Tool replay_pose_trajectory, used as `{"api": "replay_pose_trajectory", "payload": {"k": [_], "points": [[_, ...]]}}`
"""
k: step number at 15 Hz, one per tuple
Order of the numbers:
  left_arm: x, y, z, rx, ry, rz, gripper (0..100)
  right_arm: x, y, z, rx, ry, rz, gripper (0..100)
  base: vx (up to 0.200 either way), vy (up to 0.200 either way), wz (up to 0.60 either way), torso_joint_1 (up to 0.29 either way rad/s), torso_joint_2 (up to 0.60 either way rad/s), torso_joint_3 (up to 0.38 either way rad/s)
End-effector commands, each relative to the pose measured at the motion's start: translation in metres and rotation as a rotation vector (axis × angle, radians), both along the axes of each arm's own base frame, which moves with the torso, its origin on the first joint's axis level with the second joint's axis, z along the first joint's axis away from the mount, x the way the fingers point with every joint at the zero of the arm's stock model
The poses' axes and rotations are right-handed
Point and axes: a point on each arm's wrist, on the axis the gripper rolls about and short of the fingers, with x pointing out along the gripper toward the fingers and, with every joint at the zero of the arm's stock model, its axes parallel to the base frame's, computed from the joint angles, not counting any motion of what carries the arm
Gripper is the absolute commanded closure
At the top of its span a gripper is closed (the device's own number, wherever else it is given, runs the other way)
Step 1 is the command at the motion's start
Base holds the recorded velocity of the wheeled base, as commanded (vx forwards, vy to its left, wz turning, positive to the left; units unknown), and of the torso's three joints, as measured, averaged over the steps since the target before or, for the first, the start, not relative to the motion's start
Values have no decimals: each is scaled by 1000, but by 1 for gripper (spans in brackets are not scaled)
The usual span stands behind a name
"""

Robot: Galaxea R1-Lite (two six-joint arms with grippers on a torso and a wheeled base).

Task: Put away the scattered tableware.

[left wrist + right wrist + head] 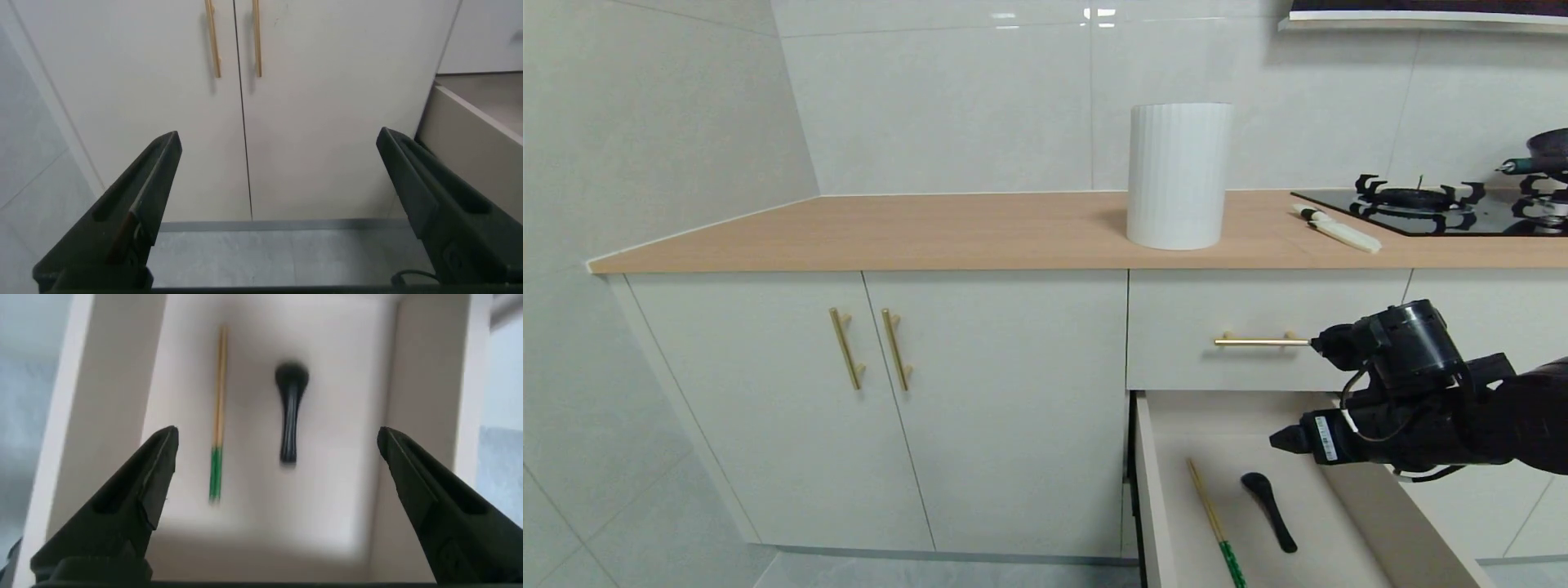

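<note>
The lower drawer (1148,482) stands pulled open at the lower right. Inside it lie a pair of wooden chopsticks with green ends (1214,523) and a black spoon (1269,508), side by side and apart. My right gripper (1304,392) hangs open over the drawer's back part, nothing between its fingers. The right wrist view looks straight down on the chopsticks (217,416) and the spoon (289,408) between that open gripper (278,439). A pale cream utensil (1336,228) lies on the countertop beside the stove. My left gripper (278,143) is open and low, facing the cabinet doors.
A tall white ribbed canister (1178,175) stands on the wooden countertop (931,233). A black gas hob (1437,208) with a pan is at the far right. The shut upper drawer has a gold handle (1258,340). Double cabinet doors (245,98) with gold handles are to the left.
</note>
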Motion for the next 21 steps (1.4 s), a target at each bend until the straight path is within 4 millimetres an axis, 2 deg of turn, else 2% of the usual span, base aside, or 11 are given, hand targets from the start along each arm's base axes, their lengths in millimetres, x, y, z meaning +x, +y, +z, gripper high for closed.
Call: {"api": "replay_pose_trajectory", "payload": {"k": [1, 4, 6, 10, 13, 16, 21], "points": [[0, 0, 0, 0, 0, 0, 0, -8, 1, 12, 10, -32, 13, 0, -200, 0, 0, -7, 2, 12], [0, 0, 0, 2, 0, 0, 0, -14, 2, 13, -4, -2, 26, 0, -200, 0, 0, 2, 4, 1], [0, 0, 0, 0, -1, 0, 0, -18, 5, 13, -13, 17, 45, 0, 0, 0, 0, 0, 0, 0], [0, 0, 0, 0, 0, 0, 0, -48, 22, 12, -85, 158, 170, 0, 0, 0, 0, 0, 0, 0], [0, 0, 0, 0, 0, 2, 0, -60, 27, -2, -181, 300, 285, 0, 0, 0, 0, 0, 0, 0], [0, 0, 0, 0, 0, 0, 0, -76, 43, -11, -237, 391, 377, 0, 0, 0, 0, 0, 0, 0], [0, 0, 0, 0, 0, 2, 0, -74, 56, -30, -275, 455, 406, 0, 0, 0, 0, 0, 0, 0]]}}
